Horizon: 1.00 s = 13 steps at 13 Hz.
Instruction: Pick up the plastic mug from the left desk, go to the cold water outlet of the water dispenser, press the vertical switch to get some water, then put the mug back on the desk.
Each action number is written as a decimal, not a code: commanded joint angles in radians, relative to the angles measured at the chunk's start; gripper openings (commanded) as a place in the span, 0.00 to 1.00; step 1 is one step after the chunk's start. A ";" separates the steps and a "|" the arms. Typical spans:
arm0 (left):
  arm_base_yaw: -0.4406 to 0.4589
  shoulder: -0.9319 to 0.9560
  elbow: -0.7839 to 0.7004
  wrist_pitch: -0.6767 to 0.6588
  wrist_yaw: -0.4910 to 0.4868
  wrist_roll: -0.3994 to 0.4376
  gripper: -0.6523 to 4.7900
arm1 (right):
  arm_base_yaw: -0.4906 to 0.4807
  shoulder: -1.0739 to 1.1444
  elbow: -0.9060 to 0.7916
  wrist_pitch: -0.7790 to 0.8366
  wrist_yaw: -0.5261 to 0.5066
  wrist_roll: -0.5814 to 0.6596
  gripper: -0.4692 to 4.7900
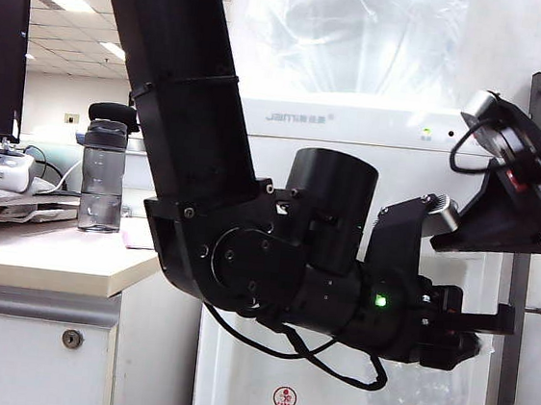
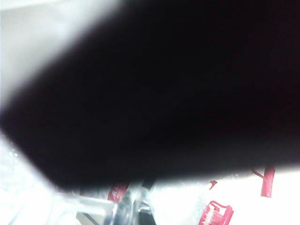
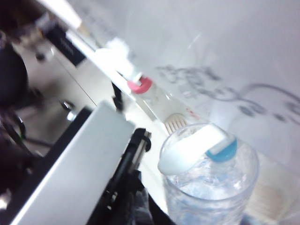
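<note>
Clear plastic mug apparently in left hand, under blue-collared tap.

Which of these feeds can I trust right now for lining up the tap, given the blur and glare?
Exterior view: sharp, but the left arm fills the middle and hides much of the water dispenser. Left wrist view: almost wholly blocked by a dark blurred shape. Right wrist view: soft and motion-blurred, yet it shows the plastic mug under the cold water outlet.

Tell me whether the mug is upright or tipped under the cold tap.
Upright: the plastic mug has its open rim facing up beneath the blue-collared cold water outlet, held by the left gripper.
</note>
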 commanded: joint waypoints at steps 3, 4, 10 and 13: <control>-0.002 -0.008 0.006 0.048 0.003 0.006 0.11 | 0.003 -0.002 0.004 -0.003 0.054 -0.302 0.08; -0.002 -0.007 0.006 0.048 0.003 -0.008 0.11 | 0.016 -0.002 0.004 -0.014 0.125 -0.425 0.08; -0.002 -0.008 0.006 0.049 0.003 -0.008 0.11 | 0.015 -0.002 0.005 0.016 0.120 -0.455 0.08; -0.002 -0.008 0.006 0.050 0.003 -0.008 0.11 | 0.015 -0.002 0.004 0.003 0.014 -0.712 0.08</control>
